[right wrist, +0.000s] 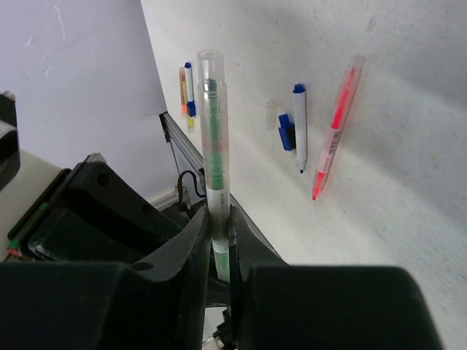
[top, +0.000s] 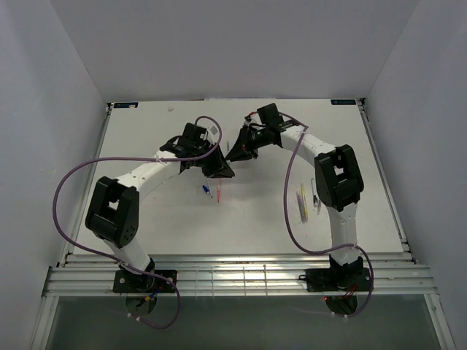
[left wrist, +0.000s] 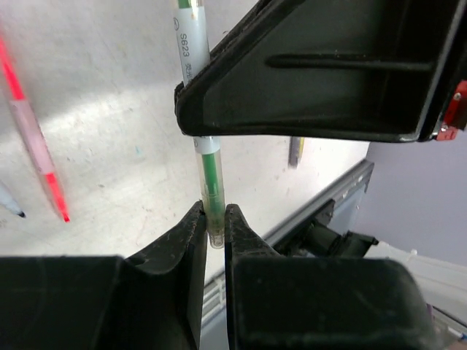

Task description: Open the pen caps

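Observation:
A green pen (left wrist: 210, 175) with a clear barrel is held in the air between both grippers over the middle of the table. My left gripper (left wrist: 214, 219) is shut on one clear end of it. My right gripper (right wrist: 221, 219) is shut on the barrel near its white label, and the black body of this gripper (left wrist: 314, 73) crosses the left wrist view. The pen's other clear end (right wrist: 210, 69) sticks out free beyond the right jaws. I cannot tell which end is the pen cap. From above, the two grippers (top: 222, 169) (top: 237, 153) meet tip to tip.
On the table below lie a pink pen (top: 220, 191) (right wrist: 334, 131), a blue-white pen (right wrist: 300, 131) and a loose blue cap (right wrist: 285, 135) beside it. Several more pens (top: 305, 200) lie to the right, by the right arm. A raised rail (top: 233, 266) runs along the table's near edge.

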Tool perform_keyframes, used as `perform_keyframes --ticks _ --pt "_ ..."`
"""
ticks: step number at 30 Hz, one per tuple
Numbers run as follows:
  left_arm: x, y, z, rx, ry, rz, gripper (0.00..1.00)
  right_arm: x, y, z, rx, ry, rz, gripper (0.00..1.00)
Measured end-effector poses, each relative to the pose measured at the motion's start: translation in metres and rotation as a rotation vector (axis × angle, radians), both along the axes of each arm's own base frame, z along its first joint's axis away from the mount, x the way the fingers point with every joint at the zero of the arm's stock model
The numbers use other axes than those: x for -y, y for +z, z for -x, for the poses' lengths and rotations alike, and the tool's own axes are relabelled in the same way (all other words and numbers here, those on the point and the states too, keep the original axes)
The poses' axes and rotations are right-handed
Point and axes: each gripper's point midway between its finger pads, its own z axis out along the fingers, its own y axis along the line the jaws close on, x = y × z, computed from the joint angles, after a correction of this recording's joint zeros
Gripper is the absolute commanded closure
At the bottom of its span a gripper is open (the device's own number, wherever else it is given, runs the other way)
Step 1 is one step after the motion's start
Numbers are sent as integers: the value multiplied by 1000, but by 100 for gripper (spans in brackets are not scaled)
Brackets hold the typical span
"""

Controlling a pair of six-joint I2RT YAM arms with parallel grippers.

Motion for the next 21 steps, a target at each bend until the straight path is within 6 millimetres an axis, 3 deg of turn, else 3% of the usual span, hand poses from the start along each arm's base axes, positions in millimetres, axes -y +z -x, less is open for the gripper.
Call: perform_keyframes --ticks 7,11,14,18,21 --pt "-10 -1 -16 81 65 -24 100 -12 -2 -26 -40 -8 14 92" --pt "-2 -19 29 -40 -22 -41 100 -2 4 -65 46 -90 20 92" --pt "4 -26 52 -91 -73 -49 100 10 12 -85 94 -137 26 92" --pt "-1 -30 58 -105 -66 -79 100 23 18 -103 158 -168 48 92" --pt "-12 -30 55 -94 -32 -147 100 28 5 -93 167 -152 88 92"
